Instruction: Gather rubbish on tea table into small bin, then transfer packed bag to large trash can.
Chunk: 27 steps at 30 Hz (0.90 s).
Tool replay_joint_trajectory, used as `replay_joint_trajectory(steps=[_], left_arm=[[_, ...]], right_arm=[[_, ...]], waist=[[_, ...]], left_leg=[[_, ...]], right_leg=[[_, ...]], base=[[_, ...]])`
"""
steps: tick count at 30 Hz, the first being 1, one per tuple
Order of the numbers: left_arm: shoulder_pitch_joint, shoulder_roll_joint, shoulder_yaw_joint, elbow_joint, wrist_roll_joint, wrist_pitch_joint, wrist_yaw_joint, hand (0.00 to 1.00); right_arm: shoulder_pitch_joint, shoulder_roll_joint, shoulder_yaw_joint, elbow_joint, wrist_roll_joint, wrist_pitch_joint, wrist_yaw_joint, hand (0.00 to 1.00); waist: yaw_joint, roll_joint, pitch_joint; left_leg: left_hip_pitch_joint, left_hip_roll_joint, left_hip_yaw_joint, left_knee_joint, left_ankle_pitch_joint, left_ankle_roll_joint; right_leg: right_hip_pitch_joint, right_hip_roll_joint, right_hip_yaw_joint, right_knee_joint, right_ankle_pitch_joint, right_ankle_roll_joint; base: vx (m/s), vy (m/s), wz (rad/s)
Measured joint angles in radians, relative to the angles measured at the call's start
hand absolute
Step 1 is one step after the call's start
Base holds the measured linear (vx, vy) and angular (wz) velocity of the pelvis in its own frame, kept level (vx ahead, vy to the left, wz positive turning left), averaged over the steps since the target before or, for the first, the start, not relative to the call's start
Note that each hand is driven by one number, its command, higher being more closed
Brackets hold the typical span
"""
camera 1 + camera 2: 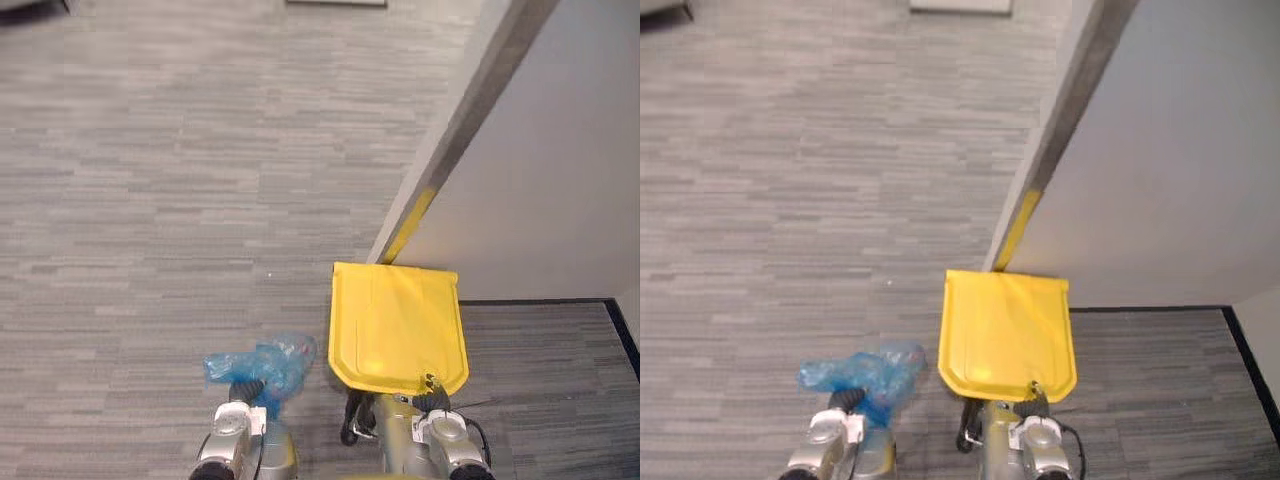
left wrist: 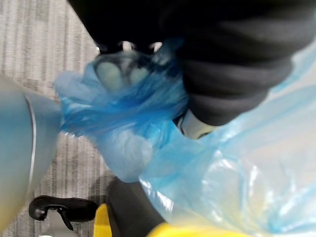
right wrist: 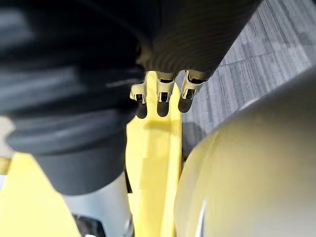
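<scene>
A crumpled blue plastic bag (image 1: 268, 364) hangs low at the left over the grey floor, with my left hand (image 1: 244, 391) shut on its bunched top. In the left wrist view the blue film (image 2: 128, 113) wraps round the fingers. Right of the bag is the big trash can's yellow lid (image 1: 396, 326), seen from above and tilted. My right hand (image 1: 431, 392) is at the lid's near edge. Its fingers (image 3: 161, 91) hook over the yellow rim (image 3: 153, 148) in the right wrist view. The can's body under the lid is hidden.
A pale wall (image 1: 545, 180) runs along the right, right behind the lid, with a black skirting strip and a yellow stripe (image 1: 412, 222) at its foot. Grey carpet floor (image 1: 150, 200) stretches out to the left and far side.
</scene>
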Motion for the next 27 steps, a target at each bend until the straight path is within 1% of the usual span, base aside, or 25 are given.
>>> replay_joint_trajectory(steps=[2, 3, 4, 5, 6, 7, 8, 9, 10, 11, 12, 13, 14, 15, 16, 17, 18, 20, 21, 24, 25, 27], left_arm=[[0.002, 0.0, -0.002, 0.005, 0.0, 0.0, 0.0, 1.0], [-0.005, 0.001, -0.002, 0.005, 0.0, 0.0, 0.0, 1.0], [0.006, -0.005, -0.001, 0.011, 0.0, -0.002, 0.0, 1.0], [0.01, 0.001, -0.002, 0.019, -0.001, -0.004, 0.0, 1.0], [0.018, 0.005, -0.001, 0.02, -0.001, -0.001, 0.001, 1.0], [0.03, 0.009, -0.002, 0.02, -0.001, 0.0, 0.001, 1.0], [0.04, 0.009, -0.003, 0.02, -0.001, 0.0, 0.001, 1.0], [0.041, 0.012, -0.003, 0.015, -0.001, -0.001, 0.0, 1.0], [0.042, 0.013, 0.0, 0.015, -0.001, 0.0, 0.001, 1.0], [0.037, 0.009, 0.01, 0.016, -0.002, 0.003, 0.001, 1.0], [0.041, -0.004, 0.014, 0.018, -0.004, 0.006, 0.001, 1.0], [0.049, -0.026, 0.013, 0.017, -0.009, 0.007, 0.0, 1.0], [0.05, -0.034, 0.012, 0.018, -0.011, 0.007, 0.0, 1.0], [0.049, -0.04, -0.003, 0.023, -0.011, 0.01, 0.0, 1.0], [0.048, -0.041, -0.023, 0.026, -0.011, 0.012, -0.005, 1.0], [0.048, -0.04, -0.034, 0.028, -0.013, 0.012, -0.011, 1.0], [0.048, -0.033, -0.034, 0.027, -0.02, 0.011, -0.016, 1.0], [0.048, -0.023, -0.034, 0.027, -0.02, 0.011, -0.018, 1.0], [0.049, -0.018, -0.034, 0.027, -0.02, 0.011, -0.018, 1.0], [0.064, -0.007, -0.033, 0.021, -0.021, 0.012, -0.019, 1.0], [0.066, -0.007, -0.033, 0.017, -0.021, 0.011, -0.019, 1.0], [0.072, -0.007, -0.035, 0.017, -0.021, 0.011, -0.019, 1.0]], right_arm=[[0.004, -0.006, 0.014, 0.005, -0.001, -0.001, 0.001, 0.0], [0.009, -0.006, 0.014, 0.005, -0.001, 0.0, 0.002, 0.0], [0.016, -0.006, 0.013, 0.005, -0.001, 0.001, 0.005, 0.0], [0.017, -0.003, 0.014, -0.001, -0.001, 0.003, 0.006, 0.0], [0.031, 0.001, 0.011, -0.001, -0.001, 0.002, 0.007, 0.0], [0.051, 0.006, 0.011, 0.001, -0.001, 0.002, 0.008, 0.0], [0.069, 0.012, 0.014, 0.008, -0.001, 0.002, 0.01, 0.0], [0.078, 0.015, 0.015, 0.014, -0.001, 0.002, 0.01, 0.0], [0.084, 0.017, 0.014, 0.034, -0.001, 0.002, 0.012, 0.0], [0.083, 0.017, 0.012, 0.04, -0.001, 0.003, 0.015, 0.0], [0.086, 0.014, 0.006, 0.041, -0.001, 0.006, 0.016, 0.0], [0.081, -0.005, 0.004, 0.044, -0.001, 0.006, 0.016, 0.0], [0.075, -0.016, 0.005, 0.053, -0.001, 0.005, 0.016, 0.0], [0.055, -0.031, 0.006, 0.079, -0.001, 0.004, 0.017, 0.0], [0.06, -0.039, 0.006, 0.089, -0.001, 0.004, 0.017, 0.0], [0.079, -0.045, 0.004, 0.102, -0.001, 0.004, 0.016, 0.0], [0.08, -0.046, -0.007, 0.11, 0.002, 0.003, 0.015, 0.0], [0.08, -0.047, -0.007, 0.11, 0.002, 0.003, 0.013, 0.0], [0.081, -0.046, -0.007, 0.111, 0.002, 0.003, 0.011, 0.0], [0.077, -0.038, -0.007, 0.11, 0.002, 0.002, 0.002, 0.0], [0.073, -0.035, -0.007, 0.111, 0.002, 0.003, 0.001, 0.0], [0.06, -0.035, -0.007, 0.111, 0.002, 0.003, 0.001, 0.0]], waist=[[-0.007, -0.003, -0.002], [-0.015, -0.013, -0.003], [-0.008, 0.002, -0.01], [-0.007, -0.007, -0.02], [-0.009, -0.018, -0.029], [-0.005, -0.034, -0.044], [0.003, -0.05, -0.058], [0.008, -0.059, -0.063], [0.015, -0.069, -0.077], [0.02, -0.072, -0.091], [0.024, -0.061, -0.111], [0.026, -0.038, -0.133], [0.025, -0.023, -0.138], [0.017, -0.007, -0.146], [0.011, 0.0, -0.151], [0.002, 0.006, -0.155], [-0.002, 0.004, -0.159], [-0.006, 0.004, -0.161], [-0.006, -0.001, -0.158], [-0.008, -0.011, -0.153], [-0.005, -0.012, -0.152], [-0.005, -0.008, -0.154]], left_leg=[[0.0, -0.007, 0.02, -0.004, 0.021, 0.006], [-0.003, -0.013, 0.024, -0.006, 0.037, 0.015], [-0.001, 0.022, 0.04, -0.044, 0.062, 0.018], [-0.002, 0.023, 0.057, -0.082, 0.099, 0.013], [0.001, 0.022, 0.054, -0.102, 0.118, 0.008], [0.001, 0.025, 0.045, -0.128, 0.137, 0.006], [-0.005, 0.025, 0.035, -0.15, 0.152, -0.004], [-0.009, 0.025, 0.032, -0.16, 0.163, -0.011], [-0.031, 0.026, 0.031, -0.165, 0.175, -0.023], [-0.049, 0.023, 0.024, -0.177, 0.197, -0.029], [-0.059, 0.023, 0.024, -0.196, 0.213, -0.016], [-0.075, 0.006, 0.023, -0.246, 0.242, 0.016], [-0.073, -0.002, 0.015, -0.28, 0.264, 0.027], [-0.072, -0.002, -0.007, -0.329, 0.302, 0.035], [-0.07, -0.001, -0.021, -0.36, 0.33, 0.044], [-0.068, -0.001, -0.032, -0.386, 0.363, 0.045], [-0.07, -0.002, -0.033, -0.407, 0.392, 0.043], [-0.075, -0.005, -0.039, -0.432, 0.429, 0.035], [-0.076, -0.007, -0.043, -0.444, 0.441, 0.037], [-0.135, -0.02, -0.026, -0.425, 0.475, 0.027], [-0.148, -0.027, -0.003, -0.415, 0.483, 0.029], [-0.138, -0.035, 0.023, -0.447, 0.498, 0.046]], right_leg=[[0.013, 0.001, 0.012, -0.048, 0.051, 0.012], [0.018, 0.004, 0.022, -0.092, 0.084, 0.028], [0.038, 0.029, 0.029, -0.14, 0.121, 0.064], [0.009, 0.011, 0.034, 0.027, 0.051, 0.047], [0.012, -0.007, 0.037, 0.147, 0.005, 0.048], [0.038, -0.031, 0.047, 0.271, -0.044, 0.058], [0.091, -0.06, 0.074, 0.345, -0.082, 0.082], [0.13, -0.078, 0.092, 0.355, -0.099, 0.097], [0.184, -0.102, 0.107, 0.304, -0.161, 0.153], [0.207, -0.081, 0.079, 0.208, -0.205, 0.162], [0.208, -0.062, 0.081, 0.143, -0.219, 0.155], [0.216, -0.039, 0.079, 0.022, -0.221, 0.14], [0.231, -0.027, 0.078, -0.049, -0.218, 0.107], [0.245, -0.007, 0.076, -0.13, -0.202, 0.056], [0.254, -0.002, 0.063, -0.164, -0.181, 0.048], [0.278, 0.0, 0.038, -0.2, -0.163, 0.048], [0.291, 0.001, 0.014, -0.23, -0.147, 0.047], [0.306, 0.003, -0.02, -0.261, -0.127, 0.05], [0.309, 0.002, -0.03, -0.272, -0.118, 0.052], [0.303, -0.017, -0.077, -0.3, -0.093, 0.058], [0.3, -0.027, -0.085, -0.303, -0.085, 0.062], [0.307, -0.043, -0.091, -0.331, -0.068, 0.061]], base=[[-0.2, -0.016, -0.27], [-0.26, 0.02, -0.27], [-0.31, -0.023, -0.3], [-0.31, -0.038, -0.22], [-0.27, -0.108, -0.06], [-0.17, -0.097, 0.09], [-0.19, -0.177, 0.08], [-0.16, -0.249, 0.0], [-0.18, -0.312, -0.12], [-0.12, -0.252, -0.23], [-0.07, -0.176, -0.47], [-0.04, -0.077, -0.56], [-0.07, -0.085, -0.53], [-0.11, -0.076, -0.18], [-0.11, -0.091, 0.23], [-0.11, -0.053, 0.55], [-0.08, -0.019, 0.66], [-0.09, 0.016, 0.59], [-0.09, 0.049, 0.55], [-0.09, 0.114, 0.51], [-0.11, 0.196, 0.3], [-0.12, 0.201, 0.1]])
